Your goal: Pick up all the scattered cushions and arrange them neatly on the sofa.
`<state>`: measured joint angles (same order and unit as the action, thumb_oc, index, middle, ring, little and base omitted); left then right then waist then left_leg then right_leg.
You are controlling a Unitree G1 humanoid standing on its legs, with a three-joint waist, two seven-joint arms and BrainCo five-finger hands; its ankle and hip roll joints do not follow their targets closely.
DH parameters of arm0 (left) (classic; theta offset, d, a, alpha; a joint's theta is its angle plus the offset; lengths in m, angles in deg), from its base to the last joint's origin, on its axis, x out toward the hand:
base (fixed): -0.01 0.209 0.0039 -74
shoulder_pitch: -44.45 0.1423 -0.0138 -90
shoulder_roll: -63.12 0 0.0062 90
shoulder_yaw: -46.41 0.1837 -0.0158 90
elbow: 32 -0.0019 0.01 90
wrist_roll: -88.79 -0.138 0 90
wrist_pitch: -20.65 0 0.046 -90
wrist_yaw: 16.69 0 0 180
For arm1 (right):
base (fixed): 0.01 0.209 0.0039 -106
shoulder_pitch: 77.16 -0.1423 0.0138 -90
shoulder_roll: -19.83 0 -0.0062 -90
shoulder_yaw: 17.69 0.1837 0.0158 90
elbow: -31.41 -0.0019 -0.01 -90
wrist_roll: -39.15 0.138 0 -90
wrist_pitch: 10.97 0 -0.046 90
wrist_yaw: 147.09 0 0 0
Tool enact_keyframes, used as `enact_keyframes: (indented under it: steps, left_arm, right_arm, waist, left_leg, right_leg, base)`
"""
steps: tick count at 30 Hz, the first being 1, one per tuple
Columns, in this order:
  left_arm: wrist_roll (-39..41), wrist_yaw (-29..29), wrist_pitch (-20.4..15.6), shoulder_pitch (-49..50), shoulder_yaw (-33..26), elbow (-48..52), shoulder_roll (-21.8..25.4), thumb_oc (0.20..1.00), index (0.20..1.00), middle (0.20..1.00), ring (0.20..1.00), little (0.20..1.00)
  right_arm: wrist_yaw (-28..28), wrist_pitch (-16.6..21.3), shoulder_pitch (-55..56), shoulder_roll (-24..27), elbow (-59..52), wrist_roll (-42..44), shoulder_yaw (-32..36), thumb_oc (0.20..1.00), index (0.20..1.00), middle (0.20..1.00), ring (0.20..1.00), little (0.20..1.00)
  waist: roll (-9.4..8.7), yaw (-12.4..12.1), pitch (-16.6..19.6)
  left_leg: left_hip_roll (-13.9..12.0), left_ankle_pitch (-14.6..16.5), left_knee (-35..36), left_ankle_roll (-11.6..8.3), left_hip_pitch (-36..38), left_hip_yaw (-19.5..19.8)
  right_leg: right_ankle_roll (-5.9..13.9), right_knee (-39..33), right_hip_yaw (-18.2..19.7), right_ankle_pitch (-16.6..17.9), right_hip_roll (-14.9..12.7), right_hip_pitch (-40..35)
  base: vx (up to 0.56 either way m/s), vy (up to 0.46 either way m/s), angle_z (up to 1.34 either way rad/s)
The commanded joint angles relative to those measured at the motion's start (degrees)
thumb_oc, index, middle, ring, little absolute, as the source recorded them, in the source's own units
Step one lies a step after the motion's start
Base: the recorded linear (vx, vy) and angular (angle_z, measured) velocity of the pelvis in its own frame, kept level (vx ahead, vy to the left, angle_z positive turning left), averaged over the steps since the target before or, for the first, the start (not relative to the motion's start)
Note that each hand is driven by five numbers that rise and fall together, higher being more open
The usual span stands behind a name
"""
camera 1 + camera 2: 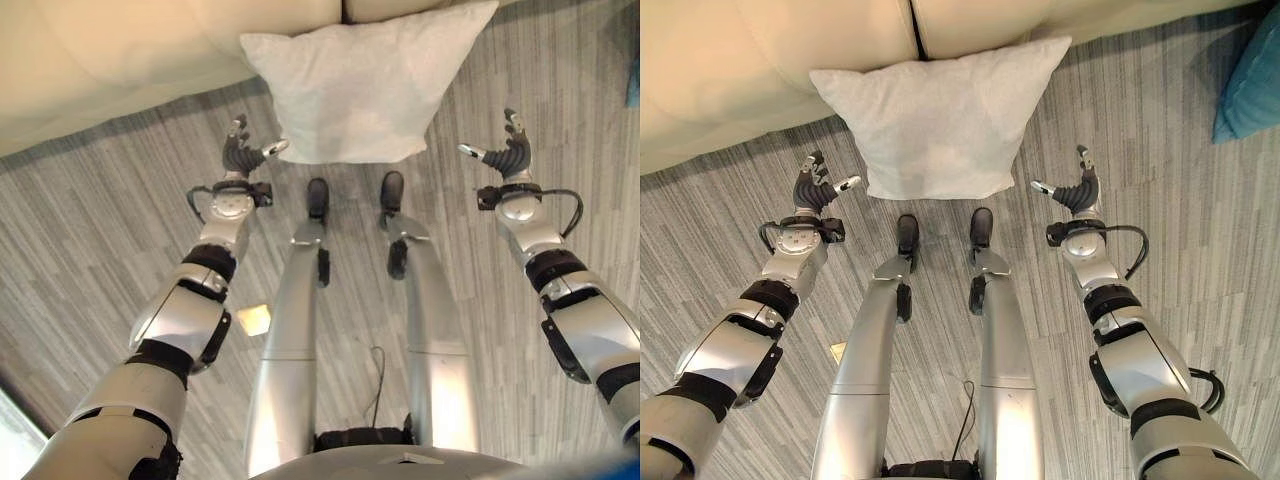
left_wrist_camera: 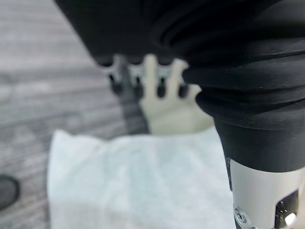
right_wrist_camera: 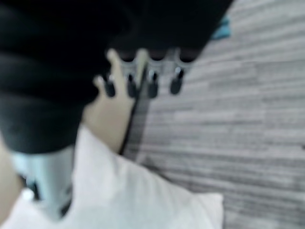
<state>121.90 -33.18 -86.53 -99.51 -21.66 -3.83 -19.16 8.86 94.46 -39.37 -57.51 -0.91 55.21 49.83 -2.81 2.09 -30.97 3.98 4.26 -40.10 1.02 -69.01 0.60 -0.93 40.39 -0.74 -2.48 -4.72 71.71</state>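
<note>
Both eye views look steeply down from the head onto the grey striped plank floor, sharing the square white fabric cushion leaning on the cream upholstered sofa. Each wrist view looks along its own hand from very close, the left hand and the right hand, toward that cushion and sofa base

A white cushion of soft, matt, finely textured cloth lies on a floor of grey, streaked, wood-look planks with a dull finish, leaning against a cream sofa whose covering looks smooth and faintly sheened, like leather. A teal cushion at the floor's far right edge looks like matt cloth.
</note>
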Motion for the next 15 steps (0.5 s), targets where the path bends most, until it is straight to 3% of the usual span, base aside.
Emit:
enact_keyframes:
  steps: [1,15]
  left_arm:
    - [1.4,-4.0,-2.3,4.4,-2.7,0.3,0.3,1.000,1.000,1.000,1.000,1.000]
    - [-0.8,-3.7,-2.3,-13.2,6.3,2.5,6.9,1.000,1.000,1.000,1.000,1.000]
  right_arm:
    - [-2.7,2.7,4.0,3.7,0.0,0.3,-1.1,1.000,1.000,1.000,1.000,1.000]
    - [5.0,3.2,-11.3,9.8,2.6,9.4,-9.4,1.000,1.000,1.000,1.000,1.000]
  waist:
    - [2.17,-0.3,5.1]
    - [1.80,0.5,5.2]
  left_leg:
    - [-2.0,-0.3,4.2,-2.41,0.2,4.1]
    - [-0.6,0.2,-1.7,-1.66,-15.5,3.4]
  right_leg:
    - [5.46,1.1,2.4,-4.6,-3.0,-2.0]
    - [5.65,7.3,4.3,-4.6,-2.1,14.6]
  base:
    - [0.04,-0.030,0.00]
    - [0.04,0.002,0.00]
